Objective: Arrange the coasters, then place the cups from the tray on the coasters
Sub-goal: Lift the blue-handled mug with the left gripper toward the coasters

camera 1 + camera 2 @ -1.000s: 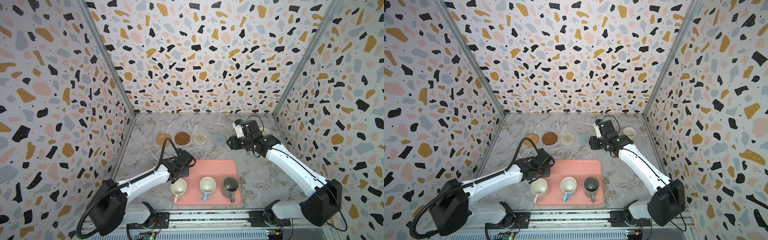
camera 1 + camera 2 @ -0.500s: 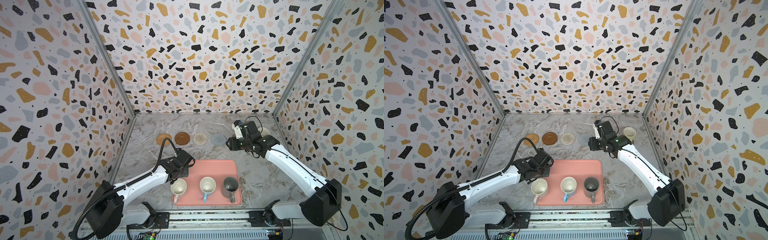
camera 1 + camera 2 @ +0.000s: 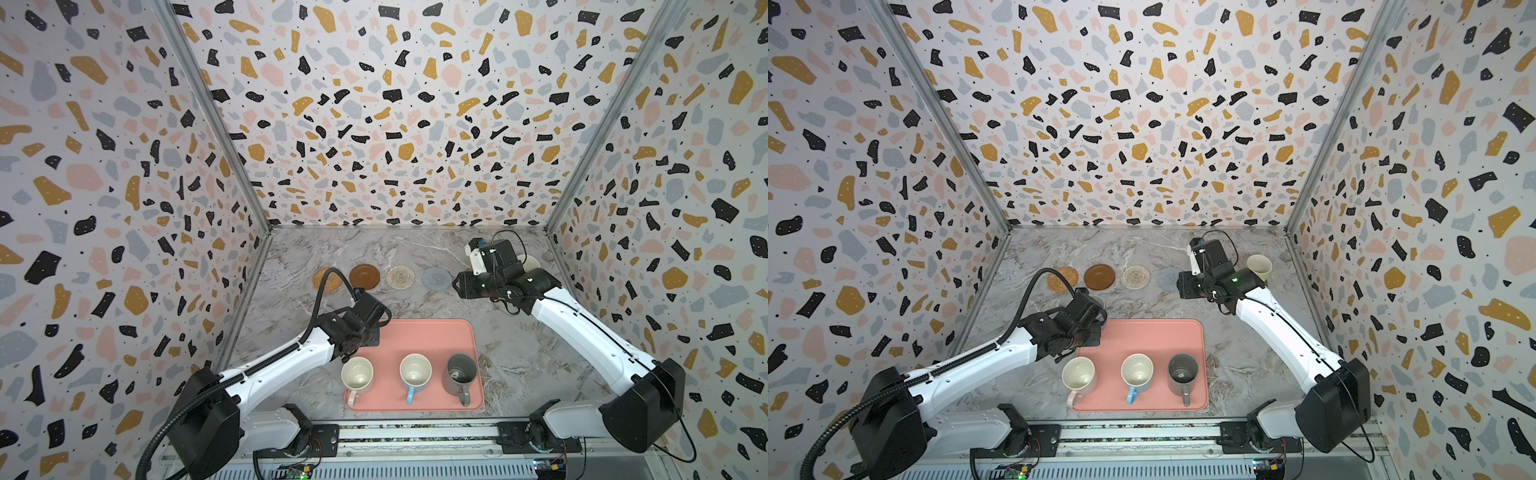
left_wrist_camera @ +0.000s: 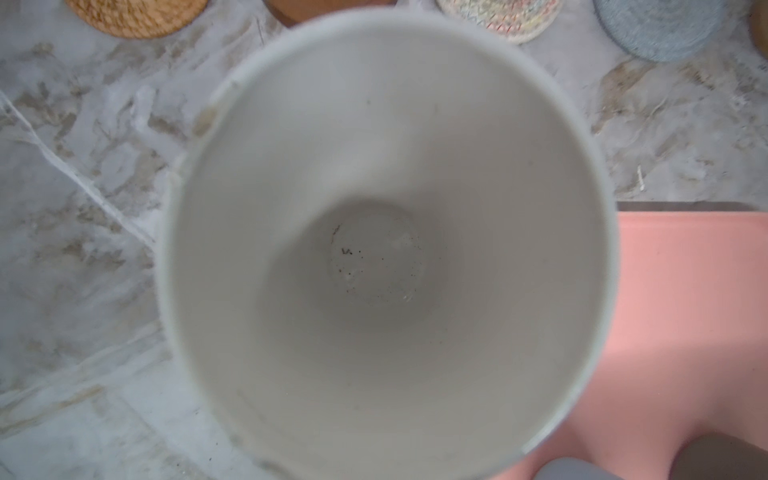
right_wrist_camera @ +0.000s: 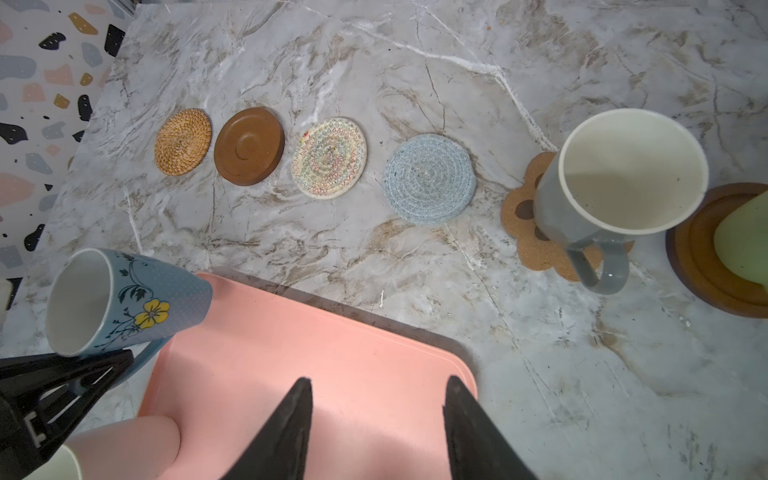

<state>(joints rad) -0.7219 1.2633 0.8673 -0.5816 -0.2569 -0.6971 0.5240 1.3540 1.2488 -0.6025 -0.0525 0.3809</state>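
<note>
Blue cup [image 5: 137, 299], yellow flower on its side: clamped by the handle in the left hand [image 5: 112, 365], shut tight on it. Hangs clear of the tray [image 3: 428, 336], over bare tabletop [image 3: 316, 245] just beyond the tray's far-left corner, on the near side of the coaster row.

Hardly any change against a second ago: same grip, at most a slight creep of the left arm toward the far side, right arm all but still. Reads as a carry under way, no set-down yet.

Right hand [image 5: 378, 415] about half open, holding nothing, hovering just right of the light-blue coaster [image 3: 436, 278].

Points mouth-up into the left wrist camera. Long axis, mouth to base, close to upright; leans left in the right wrist view, perhaps partly a lens effect. Handle turned into the hand, apparently toward the near side.

Already placed at far right: grey cup [image 5: 615, 187] on the paw coaster [image 5: 519, 208], light-green cup [image 3: 1259, 267] on a dark brown disc [image 5: 706, 266]. Bare in the row: orange-tan round [image 3: 326, 279], second brown disc [image 3: 364, 275], beige round [image 3: 400, 276] and the light-blue one. Waiting along the tray's near edge: pale pink cup [image 3: 356, 374], blue-handled cup [image 3: 414, 371], dark grey cup [image 3: 460, 372].
</note>
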